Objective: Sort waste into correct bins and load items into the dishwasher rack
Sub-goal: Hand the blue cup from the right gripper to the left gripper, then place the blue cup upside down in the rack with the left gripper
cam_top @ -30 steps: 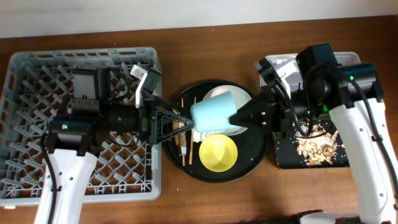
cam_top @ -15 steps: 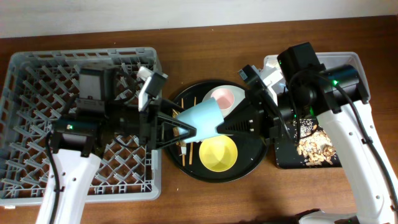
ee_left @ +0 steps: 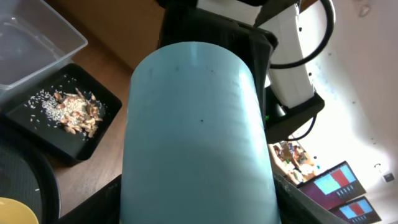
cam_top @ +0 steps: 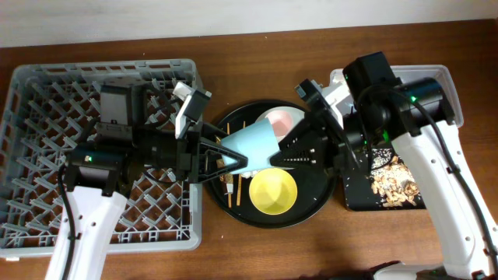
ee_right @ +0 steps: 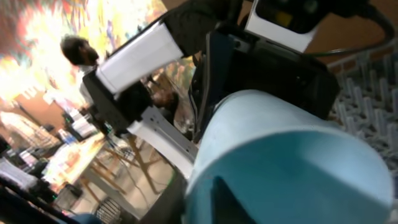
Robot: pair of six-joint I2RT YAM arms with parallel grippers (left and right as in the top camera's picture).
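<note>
Overhead view — a blue cup (cam_top: 250, 145) hangs tilted between the two grippers, above the round black tray (cam_top: 311, 201).

The left gripper (cam_top: 237, 154) reaches in from 9 o'clock with a finger on either side of the cup's base end, and the right gripper (cam_top: 276, 154) meets the cup's mouth end from 3 o'clock. Whether either one is clamped on the cup I cannot tell. On the round tray a yellow bowl (cam_top: 273, 191) sits at 6 o'clock, a pink cup (cam_top: 282, 119) at 12 and the chopsticks (cam_top: 232, 187) at 8. The grey rack (cam_top: 47, 101) lies at 9 o'clock of the table — the shallow black tray (cam_top: 366, 201) with food scraps (cam_top: 397, 183) at 3.
</note>
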